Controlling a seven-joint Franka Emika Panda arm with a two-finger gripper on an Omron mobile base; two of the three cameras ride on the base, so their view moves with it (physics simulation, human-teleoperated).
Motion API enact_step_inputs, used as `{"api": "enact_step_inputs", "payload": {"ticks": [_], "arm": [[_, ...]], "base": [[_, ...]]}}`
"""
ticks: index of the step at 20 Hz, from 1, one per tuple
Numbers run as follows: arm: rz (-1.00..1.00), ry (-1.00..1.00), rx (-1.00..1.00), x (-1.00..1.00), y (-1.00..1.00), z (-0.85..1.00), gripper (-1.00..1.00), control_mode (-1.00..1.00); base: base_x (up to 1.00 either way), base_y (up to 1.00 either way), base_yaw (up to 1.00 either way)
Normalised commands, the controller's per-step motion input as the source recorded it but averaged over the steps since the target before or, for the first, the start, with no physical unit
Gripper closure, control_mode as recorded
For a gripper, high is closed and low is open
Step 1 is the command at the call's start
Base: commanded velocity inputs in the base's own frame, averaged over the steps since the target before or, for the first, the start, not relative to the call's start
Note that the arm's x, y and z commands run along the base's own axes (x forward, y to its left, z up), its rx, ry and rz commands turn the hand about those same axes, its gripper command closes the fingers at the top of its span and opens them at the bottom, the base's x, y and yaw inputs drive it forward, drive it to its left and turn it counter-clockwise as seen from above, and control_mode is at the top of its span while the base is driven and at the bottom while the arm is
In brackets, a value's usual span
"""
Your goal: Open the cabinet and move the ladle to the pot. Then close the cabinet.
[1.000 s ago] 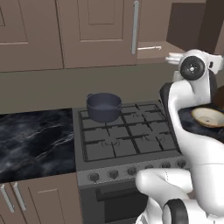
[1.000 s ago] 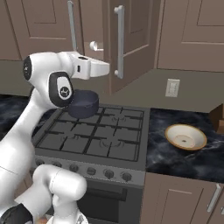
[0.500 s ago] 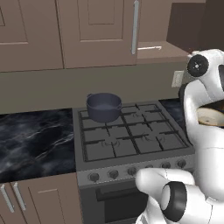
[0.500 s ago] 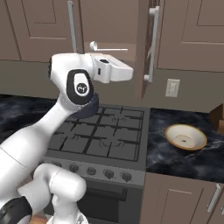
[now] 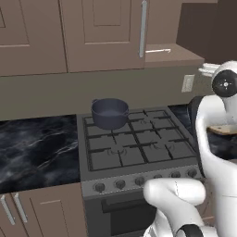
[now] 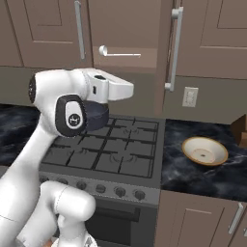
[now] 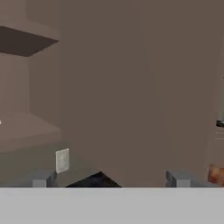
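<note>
Jaws (image 7: 109,178) spread wide and empty, cabinet (image 6: 166,53) right door open, ladle (image 6: 120,52) on its shelf.

Ladle (image 6: 120,53) on cabinet (image 5: 99,32) shelf (door open); pot (image 5: 109,112) on stove (image 5: 139,148).

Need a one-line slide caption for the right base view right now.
Cabinet door swung open, ladle lying on its shelf, pot on the stove behind the arm.

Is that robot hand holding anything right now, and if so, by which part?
Nothing is held. The gripper is open and empty, facing the cabinet's open door; the ladle lies on its shelf.
</note>
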Motion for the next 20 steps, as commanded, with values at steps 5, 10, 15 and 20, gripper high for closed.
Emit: {"api": "enact_step_inputs", "payload": {"ticks": [5, 10, 15, 20], "arm": [[0.43, 0.11, 0.01, -0.73, 0.99, 0.41, -1.00, -1.00], [0.41, 0.28, 0.07, -0.10, 0.99, 0.62, -1.00, -1.00], [0.28, 0.32, 0.15, 0.01, 0.90, 0.42, -1.00, -1.00], [0.08, 0.05, 0.25, 0.00, 0.68, -0.10, -1.00, -1.00]], "base": [[0.00, 0.00, 0.00], [0.00, 0.00, 0.00], [0.00, 0.00, 0.00], [0.00, 0.00, 0.00]]}}
